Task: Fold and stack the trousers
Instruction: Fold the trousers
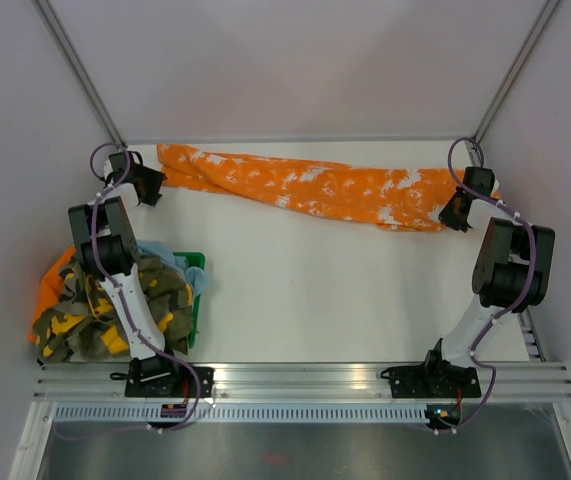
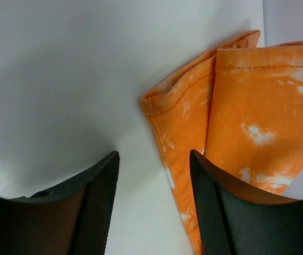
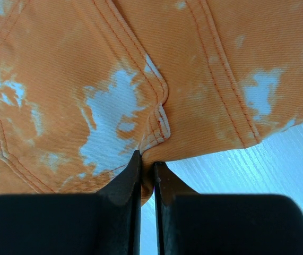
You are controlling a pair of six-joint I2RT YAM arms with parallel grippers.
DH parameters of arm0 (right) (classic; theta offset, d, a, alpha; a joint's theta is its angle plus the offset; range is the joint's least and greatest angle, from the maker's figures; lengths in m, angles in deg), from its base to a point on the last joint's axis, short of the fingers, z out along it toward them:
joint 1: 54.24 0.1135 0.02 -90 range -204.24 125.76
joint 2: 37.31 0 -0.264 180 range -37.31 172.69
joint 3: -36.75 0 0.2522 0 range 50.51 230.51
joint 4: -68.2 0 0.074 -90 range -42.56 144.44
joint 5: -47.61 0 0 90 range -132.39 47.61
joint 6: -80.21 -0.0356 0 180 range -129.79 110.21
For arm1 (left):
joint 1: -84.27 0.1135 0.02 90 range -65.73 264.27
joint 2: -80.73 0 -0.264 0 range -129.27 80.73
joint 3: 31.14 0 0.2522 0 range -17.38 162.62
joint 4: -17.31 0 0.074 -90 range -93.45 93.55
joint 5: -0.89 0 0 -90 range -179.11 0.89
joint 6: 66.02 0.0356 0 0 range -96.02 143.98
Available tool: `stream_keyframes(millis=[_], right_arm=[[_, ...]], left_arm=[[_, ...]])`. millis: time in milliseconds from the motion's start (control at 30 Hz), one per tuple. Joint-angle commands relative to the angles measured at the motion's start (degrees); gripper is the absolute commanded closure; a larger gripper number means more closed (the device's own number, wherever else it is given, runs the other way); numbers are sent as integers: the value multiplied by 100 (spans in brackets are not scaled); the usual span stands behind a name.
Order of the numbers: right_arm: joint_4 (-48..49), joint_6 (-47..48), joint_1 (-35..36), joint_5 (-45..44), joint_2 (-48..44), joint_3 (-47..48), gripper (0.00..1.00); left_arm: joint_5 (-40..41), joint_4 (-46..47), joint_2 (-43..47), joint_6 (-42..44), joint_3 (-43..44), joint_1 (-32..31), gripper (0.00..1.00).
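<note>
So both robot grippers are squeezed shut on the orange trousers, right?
Not both. The right gripper is shut on the orange trousers, but the left wrist view shows the left gripper open, with the leg hem not clamped.

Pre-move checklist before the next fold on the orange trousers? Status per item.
1. Right gripper pinching trousers: ok, shut on a seamed edge.
2. Left gripper holding the cuffs: not ok, jaws open, cloth unclamped.
3. Trousers stretched lengthwise between both grippers: not ok.
4. Both layers caught in right pinch: cannot tell.
5. Camouflage pile apart from trousers: ok.
</note>
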Motion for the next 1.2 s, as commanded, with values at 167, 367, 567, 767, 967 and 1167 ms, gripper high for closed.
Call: stream_keyframes(millis=[167,367,567,767,967,1167], right_arm=[[-54,-46,2,194,-37,-54,99],[-98,-38,2,133,-64,-19,99],[-177,41,2,-78,-117,-10,99],[-379,33,2,-218,-151,87,100],[-485,-37,-103,-465,-380,-97,100],[-283,-38,-420,-290,-591,-362,100]], left_arm=[[181,350,-688,-657,295,-90,39],[137,367,-997,-762,436,-142,48],[295,341,-909,-701,427,-169,98],[392,-151,-234,-123,69,-160,98],[884,-414,1243,502,-1241,-160,98],[1271,-625,2017,986,-1980,-64,98]])
